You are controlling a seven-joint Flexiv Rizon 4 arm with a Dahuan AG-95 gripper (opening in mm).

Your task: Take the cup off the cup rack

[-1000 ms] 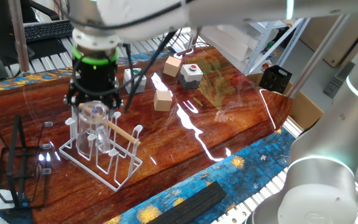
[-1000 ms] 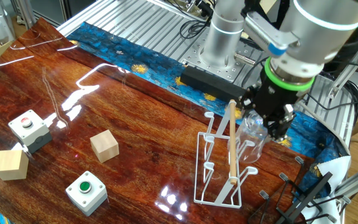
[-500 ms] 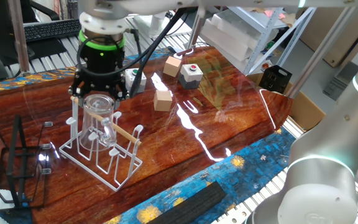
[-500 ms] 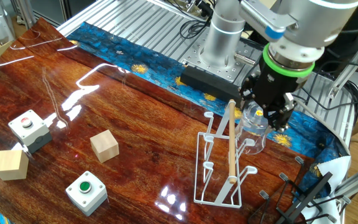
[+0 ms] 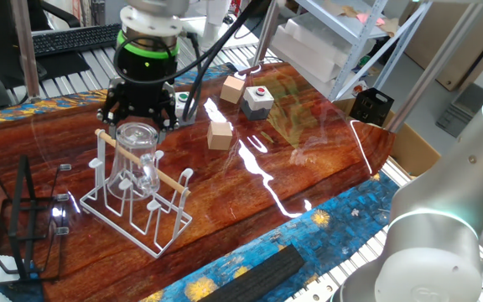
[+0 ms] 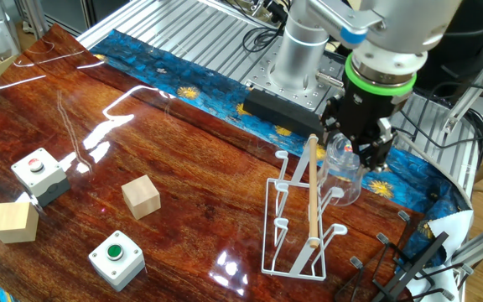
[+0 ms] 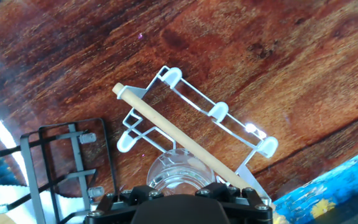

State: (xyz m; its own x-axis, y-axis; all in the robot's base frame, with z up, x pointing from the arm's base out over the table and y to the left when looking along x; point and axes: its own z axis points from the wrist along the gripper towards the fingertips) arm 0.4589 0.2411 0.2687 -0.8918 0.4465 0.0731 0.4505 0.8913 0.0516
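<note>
Now lift step underway: fingers [image 5: 137,127] clamp base of upturned cup [image 5: 136,158], gripper pointing straight down. Cup hangs over peg of cup rack [image 5: 137,201] on table [image 5: 250,180]. Next move likely needs straight rise until rim clears peg and wooden rod [image 6: 312,191].

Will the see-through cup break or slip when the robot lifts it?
The cup looks like clear glass, so it is probably stiff, smooth and rather slippery, and could crack if dropped. It sits upside down over a peg of the cup rack, so lifting it crookedly might snag the light rack.
</note>
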